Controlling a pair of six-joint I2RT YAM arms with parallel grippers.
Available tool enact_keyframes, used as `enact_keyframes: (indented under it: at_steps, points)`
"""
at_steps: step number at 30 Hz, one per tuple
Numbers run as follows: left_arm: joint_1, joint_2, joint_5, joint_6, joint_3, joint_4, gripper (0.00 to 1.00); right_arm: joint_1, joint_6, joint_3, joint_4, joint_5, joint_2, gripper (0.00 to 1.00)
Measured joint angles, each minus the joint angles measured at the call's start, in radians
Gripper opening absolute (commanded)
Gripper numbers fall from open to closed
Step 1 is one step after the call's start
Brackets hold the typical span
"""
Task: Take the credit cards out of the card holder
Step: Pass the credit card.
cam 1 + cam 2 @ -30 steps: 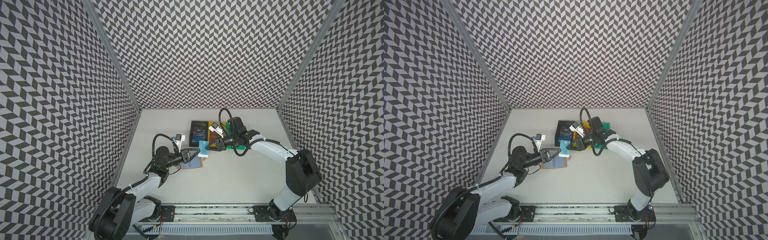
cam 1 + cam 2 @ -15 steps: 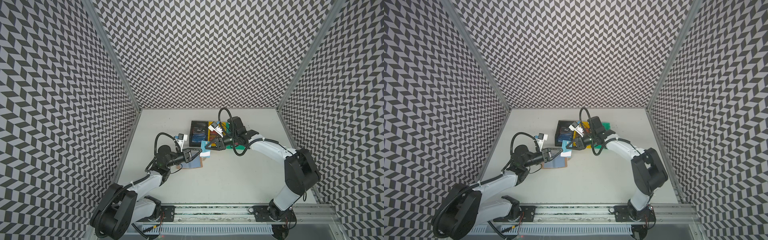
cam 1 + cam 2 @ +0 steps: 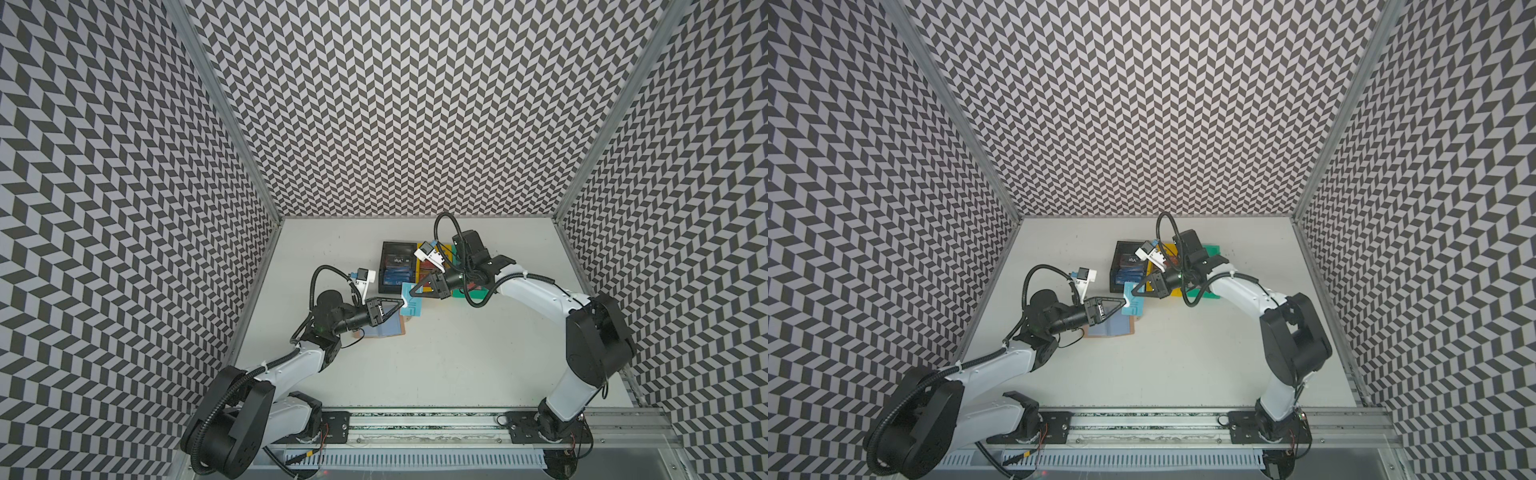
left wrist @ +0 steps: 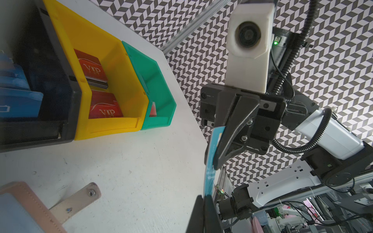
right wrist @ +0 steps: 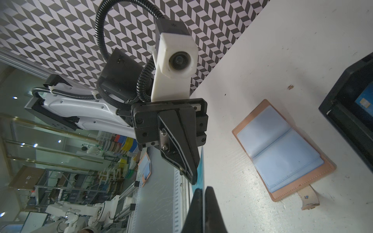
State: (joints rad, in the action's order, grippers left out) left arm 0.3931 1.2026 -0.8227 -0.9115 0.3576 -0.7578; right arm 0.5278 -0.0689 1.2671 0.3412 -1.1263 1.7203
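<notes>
In both top views the left gripper (image 3: 400, 302) and right gripper (image 3: 412, 291) meet above the table (image 3: 478, 353). The jaws of each are closed on the teal card (image 3: 413, 308), which is held clear of the surface. The card holder (image 3: 384, 329) lies open left of the table's centre.

Left wrist view: the right gripper (image 4: 212, 164) pinches one end of the teal card (image 4: 210, 175). Red cards (image 4: 91, 69) lie in the yellow bin (image 4: 113, 129).

Right wrist view: the card holder (image 5: 282, 153) lies flat, sleeves up.
</notes>
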Motion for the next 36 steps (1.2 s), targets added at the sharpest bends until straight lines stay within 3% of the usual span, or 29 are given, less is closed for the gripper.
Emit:
enact_keyframes:
  at_steps: [3,6,8,16,25,36]
  points:
    - [0.000,-0.003,0.004,0.011,0.000,0.013,0.18,-0.001,-0.011,-0.002,-0.005,-0.009,0.000,0.00]
    - [-0.005,-0.017,0.014,0.019,0.000,0.037,0.25,-0.002,-0.038,-0.010,-0.032,-0.012,-0.003,0.00]
    - [-0.012,-0.034,0.021,0.020,0.000,0.050,0.36,-0.006,-0.068,-0.022,-0.053,-0.008,-0.014,0.00]
    - [-0.023,-0.105,0.059,0.023,-0.005,0.062,0.44,-0.032,-0.248,-0.064,-0.180,0.080,-0.135,0.00]
    - [-0.021,-0.108,0.106,-0.026,-0.041,-0.021,0.49,-0.034,-0.533,-0.217,-0.466,0.188,-0.229,0.00]
    - [0.040,-0.067,0.171,-0.049,-0.043,-0.132,0.54,-0.006,-0.659,-0.272,-0.612,0.245,-0.229,0.00]
